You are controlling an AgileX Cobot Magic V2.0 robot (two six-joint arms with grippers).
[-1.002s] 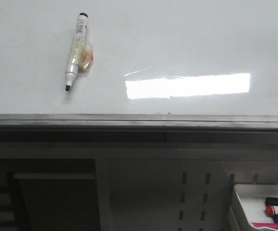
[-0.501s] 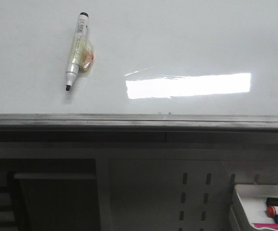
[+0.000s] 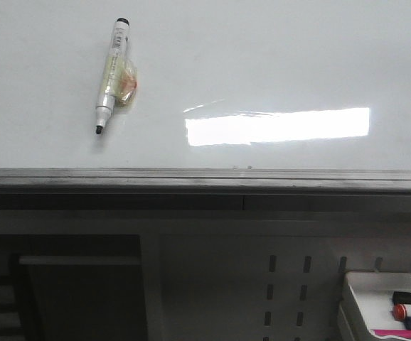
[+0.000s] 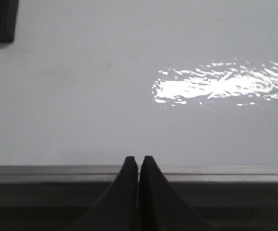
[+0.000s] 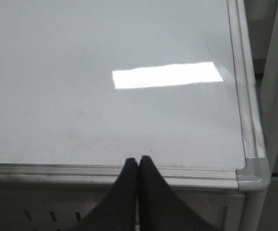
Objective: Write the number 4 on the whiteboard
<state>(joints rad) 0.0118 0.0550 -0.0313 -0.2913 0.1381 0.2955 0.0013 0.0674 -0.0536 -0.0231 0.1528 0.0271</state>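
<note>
- The left gripper (image 4: 138,162) is showing its two dark fingers pressed together at the tips, holding nothing and hanging in front of the grey rim of the whiteboard (image 4: 81,96).
- The right gripper (image 5: 138,162) is likewise sitting with its fingers closed tip to tip, gripping nothing, in front of the board's lower edge close to a grey corner cap (image 5: 252,175).
- The whiteboard (image 3: 262,57) is standing upright and filling the upper half of the front view, with a bright rectangular reflection (image 3: 276,126) glaring on its right half.
- No marker strokes are showing on the board in any view.
- A marker (image 3: 110,74) is hanging uncapped on the board's left part, well apart from both grippers; its long axis is running nearly straight up and down, slightly slanted, with the dark tip pointing down toward the lower rim.
- A small yellowish wrapping is clinging to the marker's barrel.
- A white tray (image 3: 376,298) at the lower right is holding more markers.
</note>
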